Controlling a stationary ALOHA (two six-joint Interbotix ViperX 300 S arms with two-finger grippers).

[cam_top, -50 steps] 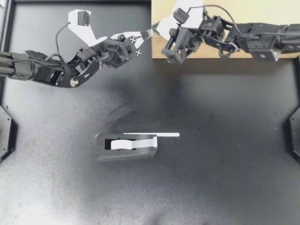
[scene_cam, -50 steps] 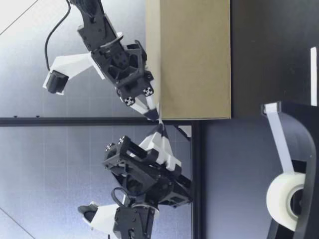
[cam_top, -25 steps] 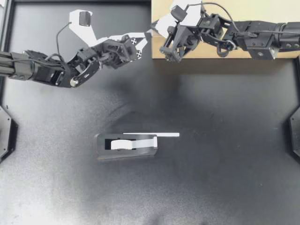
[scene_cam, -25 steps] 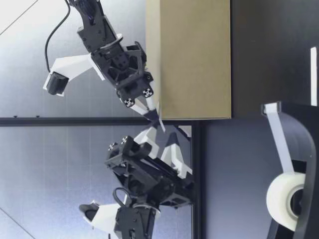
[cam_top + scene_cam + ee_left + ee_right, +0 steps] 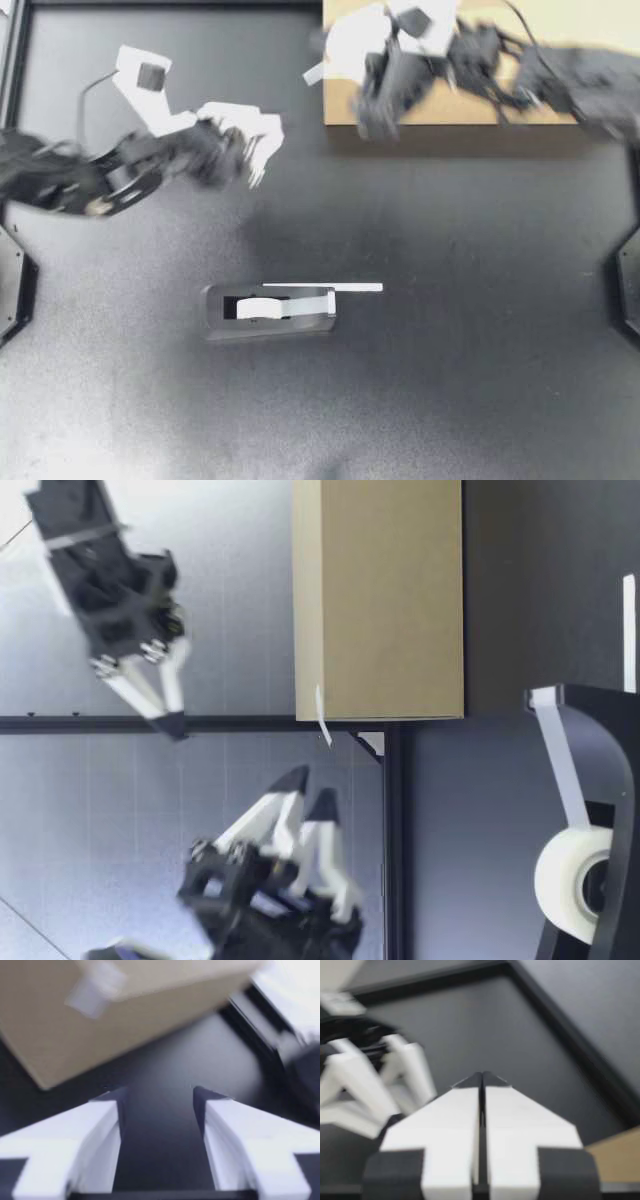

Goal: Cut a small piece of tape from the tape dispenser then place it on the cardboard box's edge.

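I worked in a robotics lab, at a test rig rather than a home or shop. The counter (image 5: 450, 380) was a matte black sheet boxed in by a black frame (image 5: 150, 723), with a pale gridded backdrop (image 5: 100, 800) behind. My left arm (image 5: 70, 185) and right arm (image 5: 570, 80) were bare black machinery trailing cables (image 5: 88, 92). A small camera (image 5: 150, 75) sat over my left pincer (image 5: 268, 152), and a second camera (image 5: 418, 18) over my right pincer (image 5: 312, 74).

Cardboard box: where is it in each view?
Top view: cardboard box at the table's far edge.
Low view: box upright on the table, beyond the tape dispenser.
Left wrist view: box ahead, on the table.
Right wrist view: only its tan corner.
Shared landmark: the black table.
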